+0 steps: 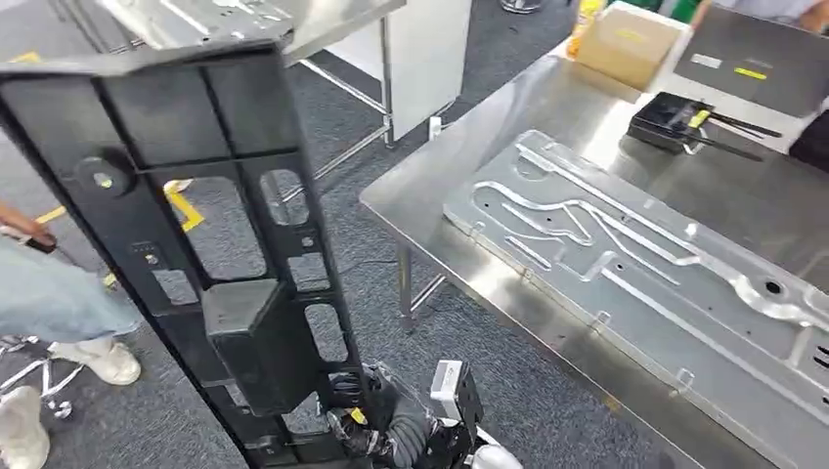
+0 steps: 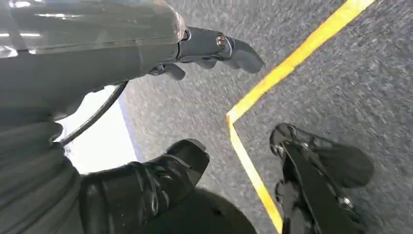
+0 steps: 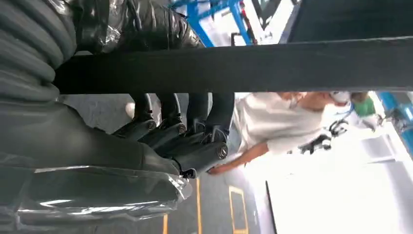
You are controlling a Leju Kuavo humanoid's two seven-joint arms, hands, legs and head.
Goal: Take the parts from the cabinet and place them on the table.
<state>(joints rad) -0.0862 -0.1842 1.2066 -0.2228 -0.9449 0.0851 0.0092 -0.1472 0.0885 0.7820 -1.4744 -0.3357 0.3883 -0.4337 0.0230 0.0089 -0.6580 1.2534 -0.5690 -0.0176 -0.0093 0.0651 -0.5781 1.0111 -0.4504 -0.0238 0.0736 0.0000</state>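
Gripping the black frame, right hand fingers curl round it (left hand spread), steel table beside.

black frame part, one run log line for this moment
right hand: grips black frame part, upright | left hand: holds nothing | steel table: silver panel on it
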